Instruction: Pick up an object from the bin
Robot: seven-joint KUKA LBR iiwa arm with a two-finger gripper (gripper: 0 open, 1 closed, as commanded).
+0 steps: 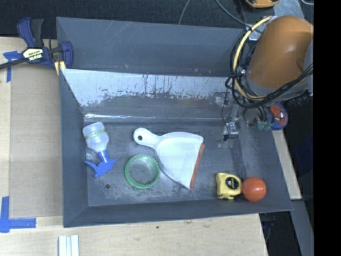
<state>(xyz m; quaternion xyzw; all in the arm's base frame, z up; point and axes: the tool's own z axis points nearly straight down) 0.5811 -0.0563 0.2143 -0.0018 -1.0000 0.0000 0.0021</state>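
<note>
The grey bin (72, 143) holds, from left to right, a clear spray bottle (96, 137) with a blue trigger, a green ring (128, 171), a white dustpan (176, 151) with an orange edge, a yellow tape measure (228, 185) and a red ball (254, 189) touching it. The end effector (230, 129) hangs over bare floor between the dustpan and the right wall, behind the tape measure. Whether it is wide or narrow cannot be told.

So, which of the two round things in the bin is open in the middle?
The green ring left of the white dustpan: it looks like only a rim with an open centre. The red ball, beside the yellow tape measure, is solid.
</note>
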